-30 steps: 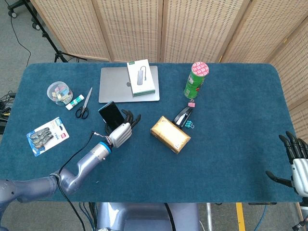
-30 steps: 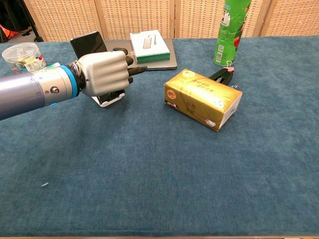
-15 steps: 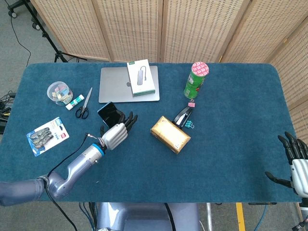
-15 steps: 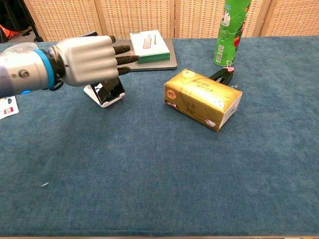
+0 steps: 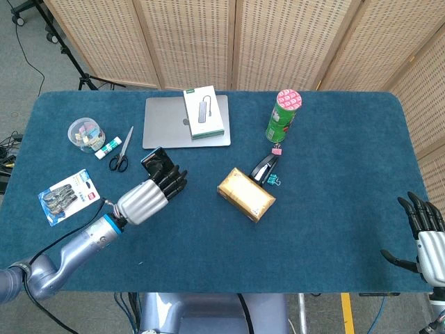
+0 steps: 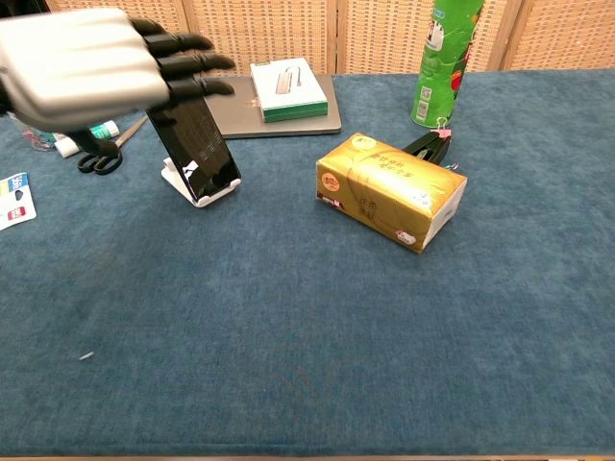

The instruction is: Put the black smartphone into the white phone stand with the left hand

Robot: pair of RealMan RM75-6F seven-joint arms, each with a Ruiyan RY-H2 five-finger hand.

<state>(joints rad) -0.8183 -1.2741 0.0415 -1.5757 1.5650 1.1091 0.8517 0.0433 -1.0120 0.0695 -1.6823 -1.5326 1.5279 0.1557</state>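
The black smartphone [image 6: 199,144] leans upright in the white phone stand [image 6: 197,192], left of the table's middle; in the head view only the smartphone's [image 5: 156,160] top edge shows past my fingers. My left hand [image 5: 144,197] [image 6: 91,65] hovers just in front of and above the phone, fingers stretched out and close together, holding nothing. My right hand [image 5: 424,233] hangs open off the table's near right corner, far from the phone.
A gold tissue box [image 6: 391,190] lies right of the stand, with a black clip [image 6: 429,144] and green can [image 6: 446,60] behind it. A laptop [image 5: 184,122] carrying a white box [image 5: 204,111] sits behind the stand. Scissors [image 5: 122,150], a tub [image 5: 85,134] and a clip pack [image 5: 67,197] lie left.
My left hand let go of the smartphone, opened, and pulled back toward me and upward. The phone stays leaning in the stand. The right hand barely moved.
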